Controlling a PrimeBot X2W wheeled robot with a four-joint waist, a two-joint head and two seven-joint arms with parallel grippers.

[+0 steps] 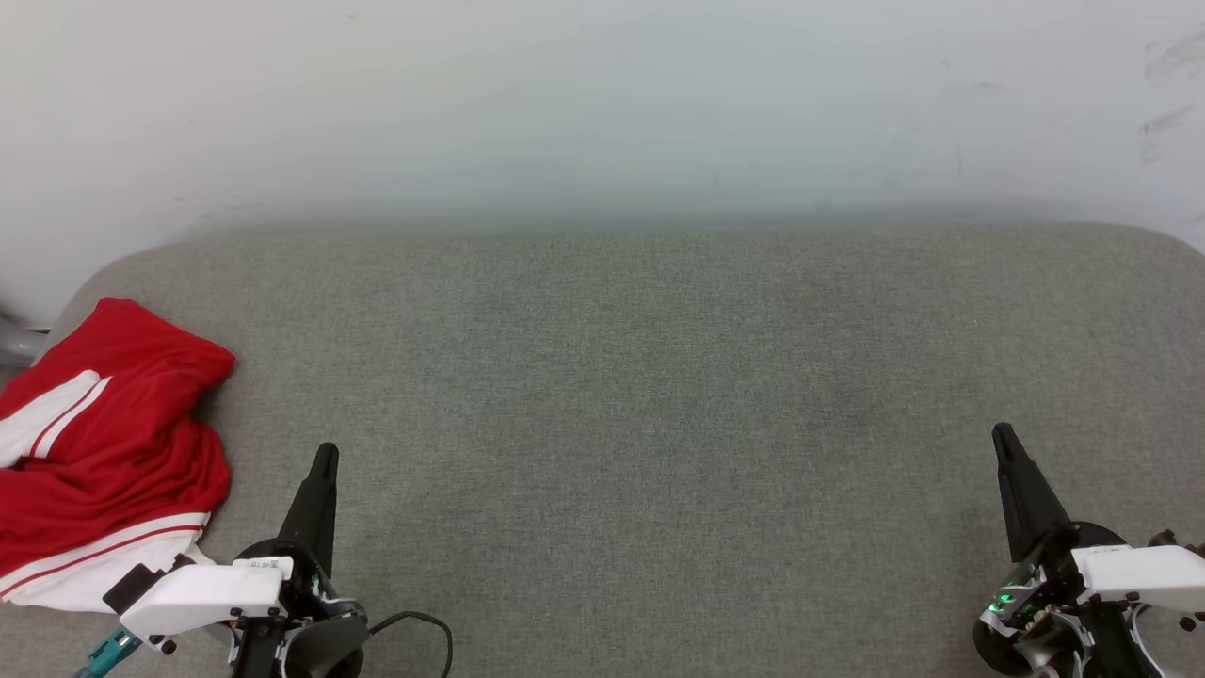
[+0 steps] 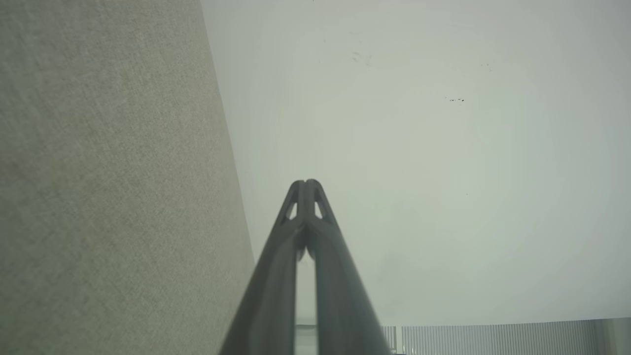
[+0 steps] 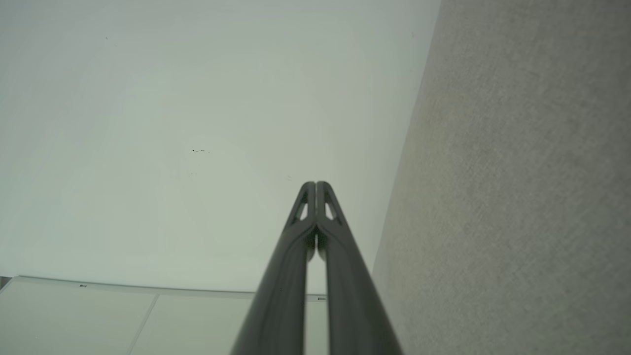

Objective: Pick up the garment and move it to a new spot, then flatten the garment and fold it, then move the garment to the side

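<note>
Firstly, in the head view the garment (image 1: 113, 443) lies crumpled on the grey cushion (image 1: 612, 395), at nine o'clock from the left gripper (image 1: 325, 454), near it but apart. The right gripper (image 1: 1002, 435) is well apart, at three o'clock. Both jaws are pressed together and empty. A small label (image 1: 268, 563) on the left wrist is unreadable. In each wrist view the fingers meet at twelve o'clock before a pale wall (image 2: 443, 172).

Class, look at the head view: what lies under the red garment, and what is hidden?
The garment lies crumpled on the grey fabric surface, at its left end. The patch beneath its folds is covered.
</note>
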